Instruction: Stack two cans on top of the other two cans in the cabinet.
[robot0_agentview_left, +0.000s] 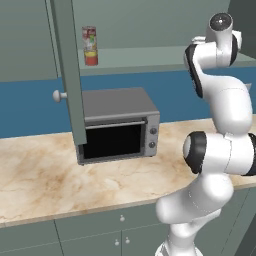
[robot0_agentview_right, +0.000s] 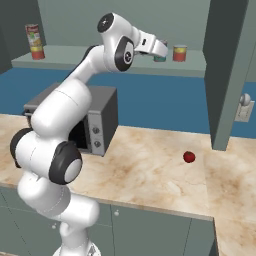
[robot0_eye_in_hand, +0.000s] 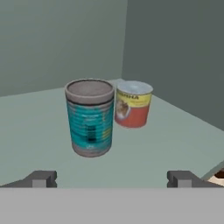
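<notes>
On the cabinet's shelf board (robot0_eye_in_hand: 175, 144) a teal can (robot0_eye_in_hand: 90, 118) stands upright, with a squat red-orange can with a yellow band (robot0_eye_in_hand: 132, 104) just behind it to the right. My gripper (robot0_eye_in_hand: 112, 179) is open and level with the shelf, a short way in front of the teal can, holding nothing. From the right base, the gripper (robot0_agentview_right: 162, 51) covers most of the teal can (robot0_agentview_right: 160, 59), beside the red-orange can (robot0_agentview_right: 179, 53). The taller red-and-white can (robot0_agentview_left: 90, 46) stands far left, on top of a squat can on the shelf. The second squat can is in view, under the red-and-white can.
The cabinet door (robot0_agentview_left: 67, 75) hangs open with its round knob (robot0_agentview_left: 59, 95), in front of the silver toaster oven (robot0_agentview_left: 117, 125) on the marble counter (robot0_agentview_left: 45, 175). Another open door (robot0_agentview_right: 227, 70) is at the right. A small red fruit (robot0_agentview_right: 189, 157) lies on the counter.
</notes>
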